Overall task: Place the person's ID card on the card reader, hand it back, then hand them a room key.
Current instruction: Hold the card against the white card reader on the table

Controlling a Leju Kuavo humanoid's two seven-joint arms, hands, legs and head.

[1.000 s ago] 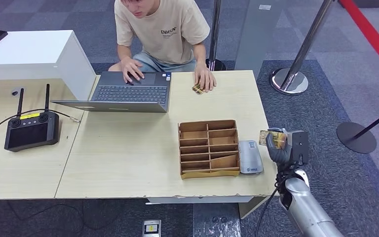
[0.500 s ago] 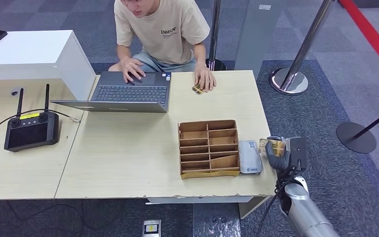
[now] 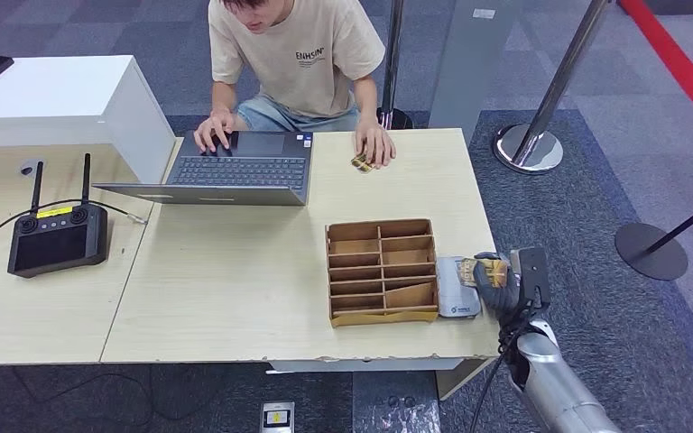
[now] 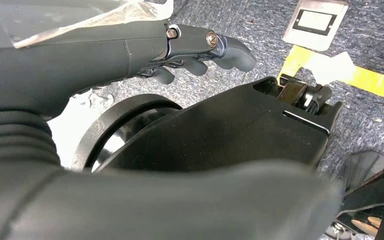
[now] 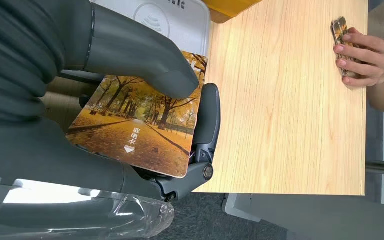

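Between thumb and fingers — autumn-tree-printed card (image 5: 142, 127)

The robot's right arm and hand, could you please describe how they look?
The right arm is a smooth silver tube, with a thin black cable running beside it up to the wrist. The right hand is dark grey with a boxy black block at its back. Close up it has a ribbed grey cover, a thick grey thumb and darker fingers.

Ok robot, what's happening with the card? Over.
Right hand holds card at reader's edge. Left hand empty, hanging. Nothing blocking.
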